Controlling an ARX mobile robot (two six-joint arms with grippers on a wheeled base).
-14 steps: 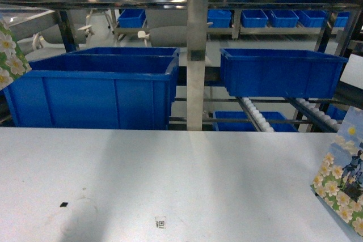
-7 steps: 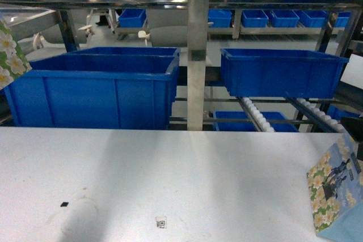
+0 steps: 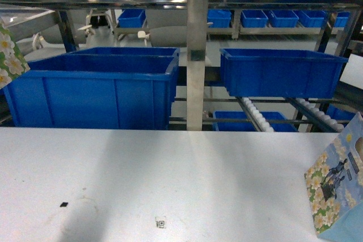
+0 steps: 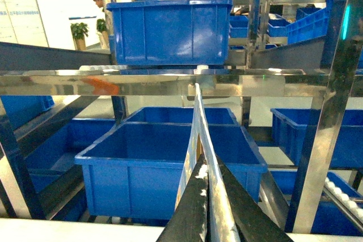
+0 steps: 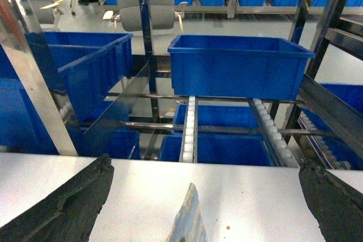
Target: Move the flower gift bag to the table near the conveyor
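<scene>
With the flower bag [image 3: 338, 188] standing on the table [image 3: 170, 174] at four o'clock, lift the right gripper [image 5: 193, 196] (jaws wide, empty) straight up; the left gripper [image 4: 209, 196] pinches another bag's edge [image 4: 198, 140].

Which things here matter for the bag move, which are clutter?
Job: flower gift bag on the table, conveyor behind, open right gripper over the bag, left gripper shut on second flowered bag.
Clutter: blue bins, steel post, black speck.

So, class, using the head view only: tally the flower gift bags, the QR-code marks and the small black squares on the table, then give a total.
Flower gift bags: 2
QR-code mark: 1
Small black square: 1
Total: 4
</scene>
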